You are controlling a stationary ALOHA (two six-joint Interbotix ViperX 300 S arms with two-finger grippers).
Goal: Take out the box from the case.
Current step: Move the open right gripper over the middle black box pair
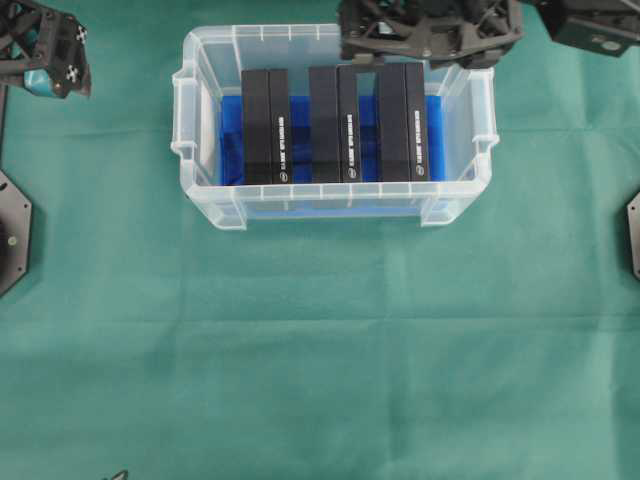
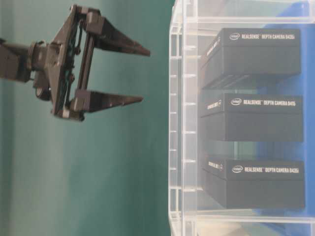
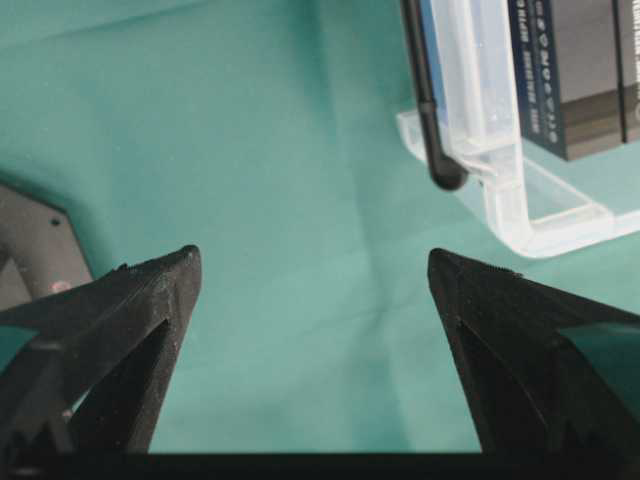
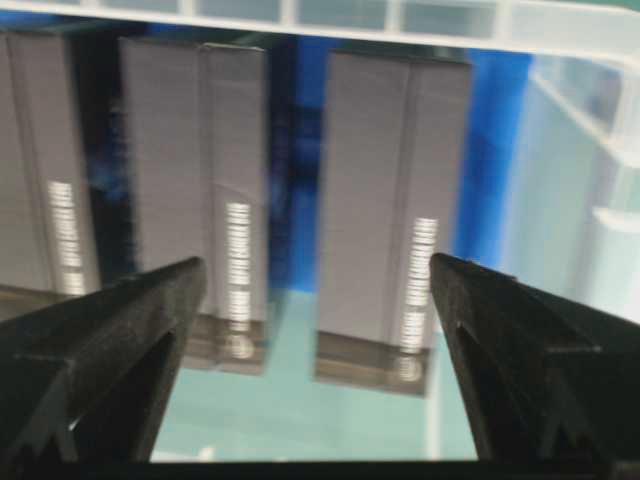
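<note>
Black gripper fingers (image 4: 110,330) fill the bottom of the right wrist view, spread wide with nothing between them, framing the boxes below. Beneath everything lies the green cloth (image 1: 320,350) covering the table, and on it, toward the far side, stands the case (image 1: 205,205), a clear bin with a blue cloth lining (image 1: 225,140) on its bottom. Inside it three black boxes stand on edge side by side, with gaps of blue between them: the left box (image 1: 265,125), the middle box (image 1: 333,125) and the right box (image 1: 401,125). The right gripper (image 1: 430,35) hangs over the case's far rim, roughly above the middle and right boxes; the left gripper (image 2: 133,73) is also wide open and empty, hovering outside the case's left wall, well apart from any box. No box is out yet. The risk, as I judge it, is in the descent: the gaps between boxes are narrow, so a fingertip may land on a box top or on a neighbour, tipping it, or the jaws may span two boxes at once. A finger could also catch the rim and drag the light case.
</note>
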